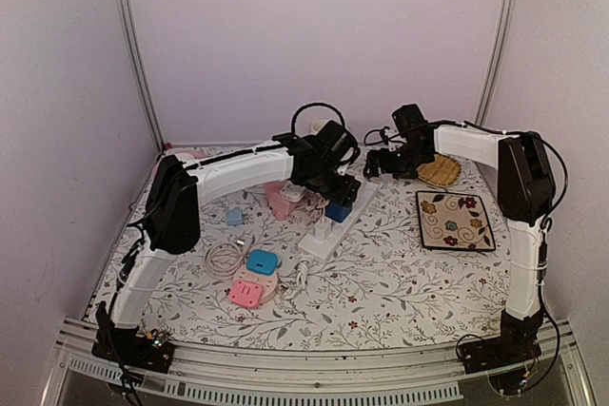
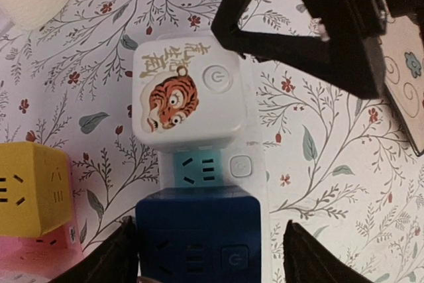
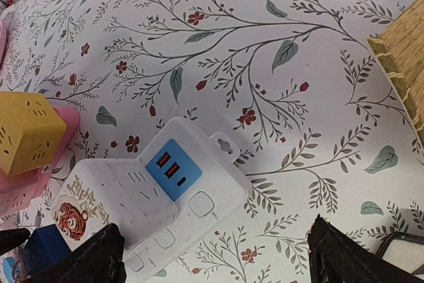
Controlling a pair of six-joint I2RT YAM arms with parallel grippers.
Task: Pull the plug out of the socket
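A white power strip [image 1: 350,211] lies diagonally at mid-table. A dark blue cube plug [image 1: 338,210] and a white cube plug with a tiger picture [image 2: 189,94] sit plugged into it. In the left wrist view the blue cube [image 2: 197,236] stands between my left gripper's [image 2: 209,260] open fingers, and I cannot tell whether they touch it. My left gripper [image 1: 335,189] hovers right over it. My right gripper [image 1: 378,166] is open and empty above the strip's far end [image 3: 199,190], which has a blue USB panel. The tiger cube [image 3: 99,207] and the blue cube [image 3: 43,246] show at the lower left of the right wrist view.
A yellow cube [image 3: 26,130] sits on a pink strip [image 1: 281,199] left of the white strip. A coiled white cable [image 1: 224,256] and a pink and blue socket [image 1: 255,278] lie nearer. A patterned mat [image 1: 454,220] and a woven coaster [image 1: 440,171] lie to the right.
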